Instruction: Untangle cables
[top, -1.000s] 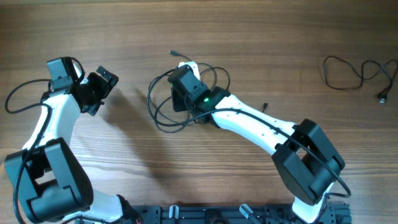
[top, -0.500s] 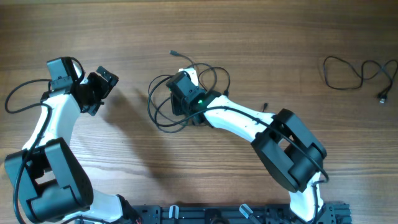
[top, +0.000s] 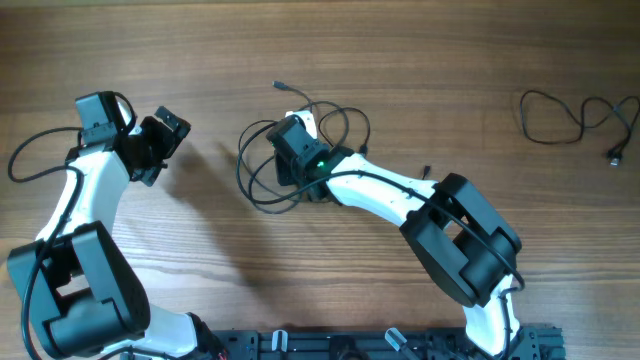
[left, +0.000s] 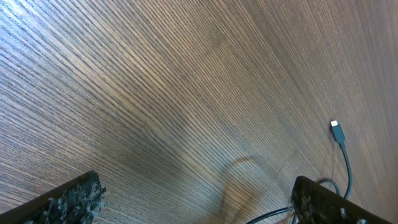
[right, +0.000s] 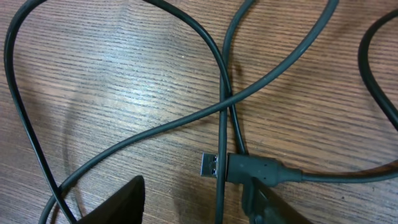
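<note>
A tangle of thin black cables (top: 241, 160) lies at the table's middle, with a small plug (top: 279, 87) sticking out at its upper left. My right gripper (top: 293, 152) hovers low over the tangle. In the right wrist view it (right: 193, 205) is open, one strand (right: 219, 193) running between its fingers. A USB plug (right: 214, 165) lies just ahead, its black body (right: 255, 169) against the right finger. My left gripper (top: 155, 145) stands wide open to the left of the tangle. In the left wrist view it (left: 196, 208) holds nothing, and a small plug (left: 336, 132) lies ahead at the right.
A separate black cable lies loosely coiled at the far right of the table, its plug (top: 612, 157) near the edge. The left arm's own thicker cable (top: 30, 150) loops out at the far left. Bare wood (top: 200, 60) stretches across the back.
The right arm's elbow has swung left and its gripper has come down lower over the tangle. The left arm has not moved.
</note>
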